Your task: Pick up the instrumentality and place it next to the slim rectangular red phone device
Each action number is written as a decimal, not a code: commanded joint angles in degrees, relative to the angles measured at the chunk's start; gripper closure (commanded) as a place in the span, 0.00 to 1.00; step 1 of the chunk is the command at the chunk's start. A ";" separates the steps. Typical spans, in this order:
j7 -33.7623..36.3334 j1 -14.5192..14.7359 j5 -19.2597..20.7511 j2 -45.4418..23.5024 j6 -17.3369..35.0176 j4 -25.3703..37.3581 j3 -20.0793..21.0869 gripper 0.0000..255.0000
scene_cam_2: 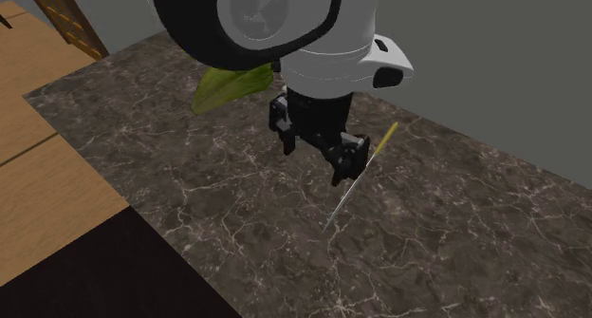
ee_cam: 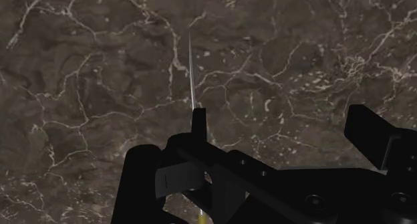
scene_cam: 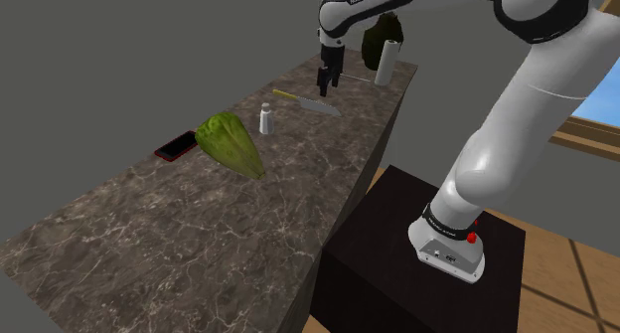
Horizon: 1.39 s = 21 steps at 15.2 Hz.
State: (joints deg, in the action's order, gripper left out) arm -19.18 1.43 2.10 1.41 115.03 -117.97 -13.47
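Note:
The instrumentality is a knife (scene_cam: 310,103) with a yellow handle and a thin grey blade, standing on its thin edge on the dark marble counter (scene_cam: 199,232). My black gripper (scene_cam: 326,86) hangs just over it, open, fingers pointing down. In the second exterior view the knife (scene_cam_2: 343,198) passes close by one fingertip of the gripper (scene_cam_2: 315,156). In the wrist view the blade (ee_cam: 192,75) runs out from beside one finger (ee_cam: 198,124) rather than midway in the gripper (ee_cam: 281,130); nothing is clasped. The slim red phone (scene_cam: 177,145) lies far along the counter, toward the shoulder view's left.
A green lettuce (scene_cam: 231,142) lies right beside the phone, and a small white shaker (scene_cam: 265,118) stands between it and the knife. A white bottle (scene_cam: 385,63) and a dark green object (scene_cam: 381,33) stand at the counter's far end. My stand (scene_cam: 417,251) is beside the counter.

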 commanded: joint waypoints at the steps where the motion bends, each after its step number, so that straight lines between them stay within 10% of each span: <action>1: -1.55 -0.24 -1.43 -4.91 0.98 3.89 -0.34 0.00; 11: -7.32 -3.61 -7.75 -27.66 1.06 26.31 0.49 0.00; 21: -7.71 -3.79 -8.35 -29.87 5.89 23.65 0.84 0.00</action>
State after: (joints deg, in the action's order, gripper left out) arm -26.88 -2.36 -6.23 -28.37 120.81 -94.33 -12.65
